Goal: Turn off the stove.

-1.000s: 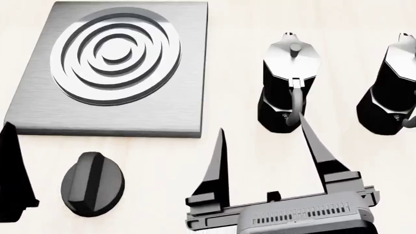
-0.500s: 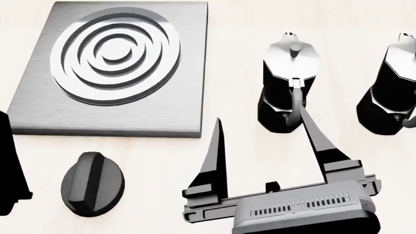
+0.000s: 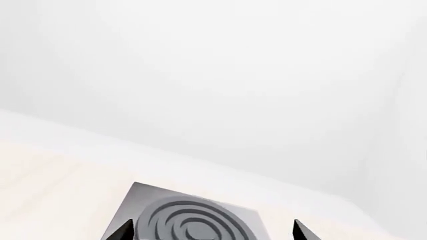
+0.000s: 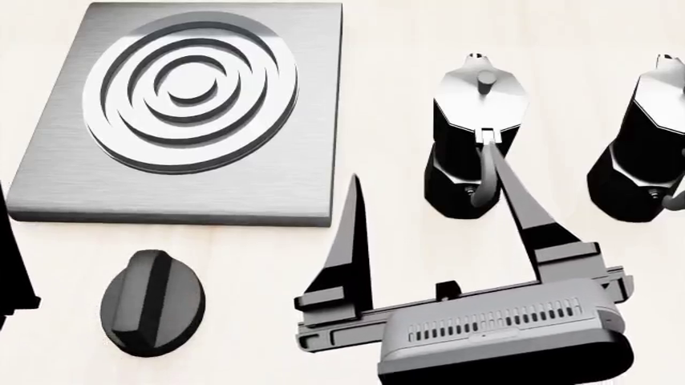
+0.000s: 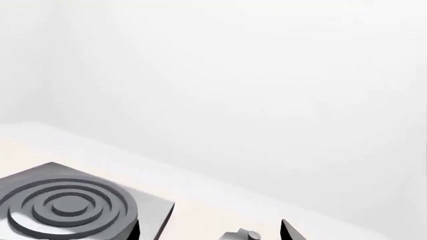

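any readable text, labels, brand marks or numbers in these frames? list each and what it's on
None: no view shows any text.
Stove plate: bare brushed metal and concentric rings, no markings.
Knob: plain black with a ridge, no dial numbers or on/off marks.
Two moka pots: no brand or label visible.
Right gripper: its housing shows only a row of vent slots, no lettering.
Left gripper: only a black sliver in view, nothing printed on it.
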Tool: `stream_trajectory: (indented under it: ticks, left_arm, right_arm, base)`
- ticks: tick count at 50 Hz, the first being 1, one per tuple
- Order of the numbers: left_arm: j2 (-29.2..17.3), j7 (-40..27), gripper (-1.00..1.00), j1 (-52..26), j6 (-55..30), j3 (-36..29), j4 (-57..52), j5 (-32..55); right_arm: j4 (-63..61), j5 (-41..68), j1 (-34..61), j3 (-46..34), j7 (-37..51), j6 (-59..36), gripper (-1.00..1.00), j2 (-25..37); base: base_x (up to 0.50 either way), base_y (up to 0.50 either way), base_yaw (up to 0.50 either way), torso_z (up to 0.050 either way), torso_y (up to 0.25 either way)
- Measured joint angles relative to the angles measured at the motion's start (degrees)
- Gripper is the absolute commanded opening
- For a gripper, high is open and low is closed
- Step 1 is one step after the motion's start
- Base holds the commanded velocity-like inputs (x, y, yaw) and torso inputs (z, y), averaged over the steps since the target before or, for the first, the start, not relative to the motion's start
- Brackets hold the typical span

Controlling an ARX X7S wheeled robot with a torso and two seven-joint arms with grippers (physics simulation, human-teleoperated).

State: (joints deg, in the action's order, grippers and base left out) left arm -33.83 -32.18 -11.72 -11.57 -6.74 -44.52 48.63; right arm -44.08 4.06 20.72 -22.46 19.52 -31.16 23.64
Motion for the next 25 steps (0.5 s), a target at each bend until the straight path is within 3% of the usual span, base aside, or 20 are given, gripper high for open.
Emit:
stream_trajectory:
  ticks: [25]
  left_arm:
    - [-0.87, -2.10, 1.00, -3.93, -1.34, 0.40, -2.08, 2.49]
  right_arm:
    - [-2.24, 0.60, 2.64, 0.44, -0.26, -2.93, 1.00, 0.32]
  base:
    - [0.00, 0.00, 0.00, 0.000, 0.000]
